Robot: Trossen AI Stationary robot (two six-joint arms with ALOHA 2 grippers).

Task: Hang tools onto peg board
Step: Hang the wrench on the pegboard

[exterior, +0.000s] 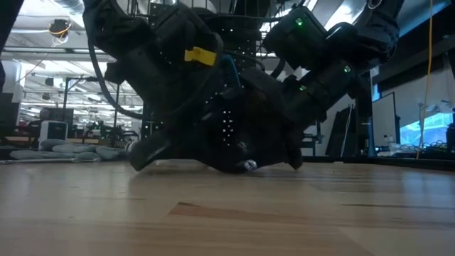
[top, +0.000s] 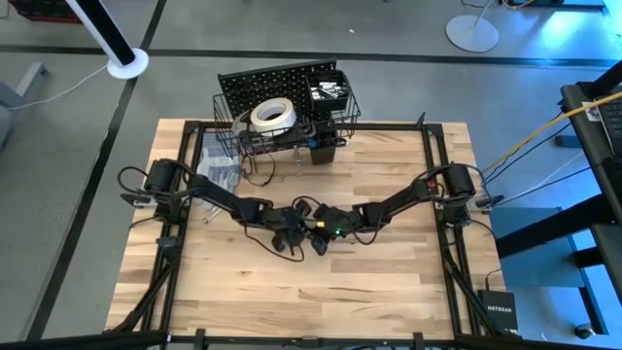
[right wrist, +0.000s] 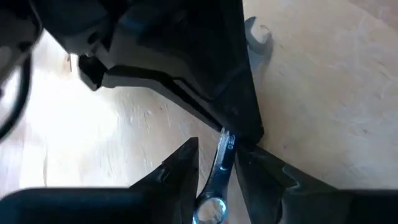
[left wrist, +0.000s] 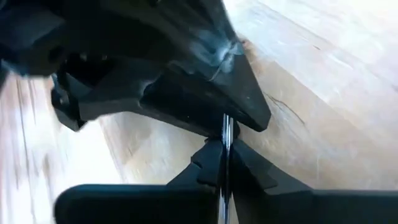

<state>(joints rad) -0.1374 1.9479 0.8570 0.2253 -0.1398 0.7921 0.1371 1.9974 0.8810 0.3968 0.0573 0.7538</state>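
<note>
Though low over the table (top: 389, 282), left jaws, right jaws tight on one wrench (right wrist: 221, 163) (NETGEAR box (top: 501, 311) nearby)

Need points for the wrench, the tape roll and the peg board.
wrench (right wrist: 221, 163): right wrist view, on the silver shank between the right arm's dark fingers.
tape roll (top: 273, 116): high view, on the white ring's top face.
peg board (top: 264, 82): high view, on the black perforated panel.
</note>
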